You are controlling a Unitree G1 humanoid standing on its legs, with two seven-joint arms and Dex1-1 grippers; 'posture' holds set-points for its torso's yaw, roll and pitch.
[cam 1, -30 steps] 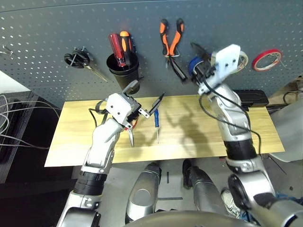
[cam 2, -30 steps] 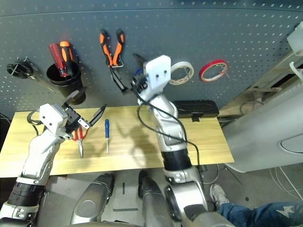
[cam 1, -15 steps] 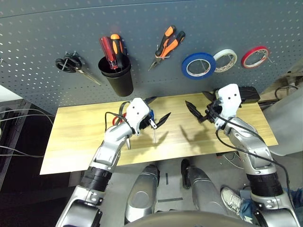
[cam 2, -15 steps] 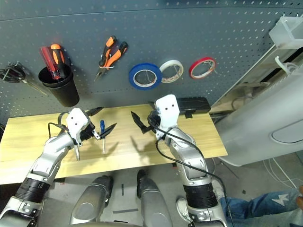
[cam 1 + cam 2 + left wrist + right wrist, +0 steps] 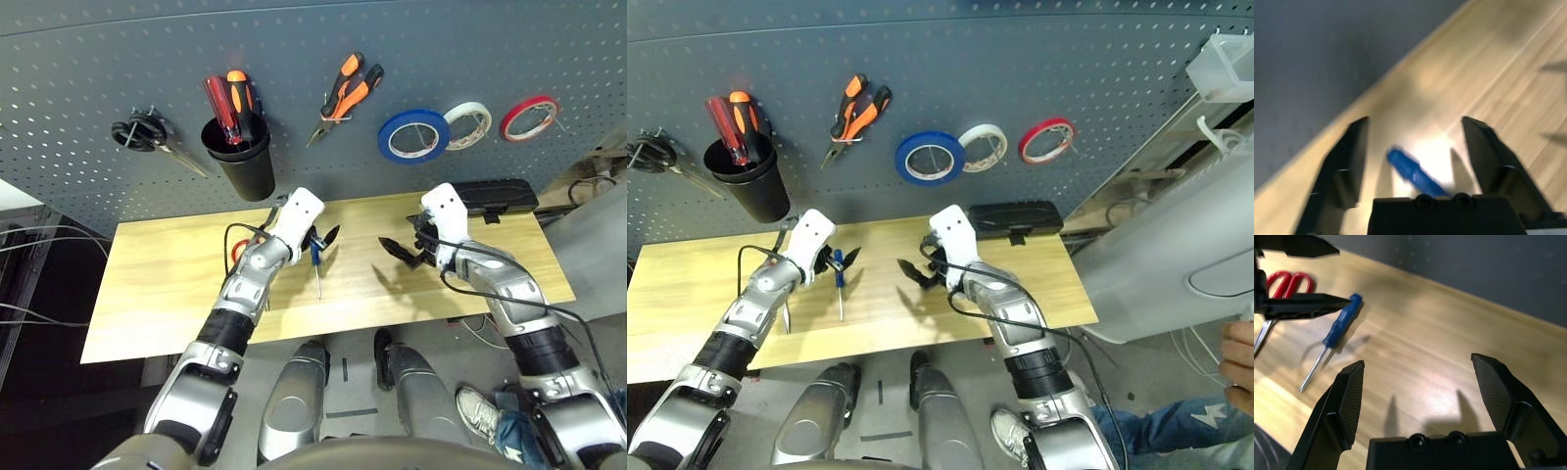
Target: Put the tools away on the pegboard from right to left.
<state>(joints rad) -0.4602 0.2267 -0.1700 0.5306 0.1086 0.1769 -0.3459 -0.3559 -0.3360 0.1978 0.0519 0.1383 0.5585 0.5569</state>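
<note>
On the pegboard [image 5: 78, 78] hang the orange-and-black pliers [image 5: 345, 91] and, to their right, the blue tape ring [image 5: 411, 136]. The small blue-handled screwdriver [image 5: 315, 266] lies on the wooden table [image 5: 157, 294]. My left gripper [image 5: 318, 241] is open just above it, one finger on each side of the blue handle [image 5: 1409, 168]. The red-handled scissors [image 5: 1287, 283] lie left of the screwdriver, partly hidden behind my left forearm. My right gripper [image 5: 399, 242] hovers open and empty over the middle of the table, pointing toward the screwdriver [image 5: 1336, 331].
A black cup [image 5: 240, 164] holding red and orange screwdrivers and black-handled scissors [image 5: 147, 132] hang on the board's left. White [image 5: 466, 123] and red [image 5: 529, 117] tape rings hang at the right. A black box [image 5: 493, 195] sits at the table's back right. A person's hand [image 5: 1239, 354] is far right.
The right gripper left the blue tape hanging on the board and came down over the table. The left gripper moved right and now straddles the screwdriver's handle.
</note>
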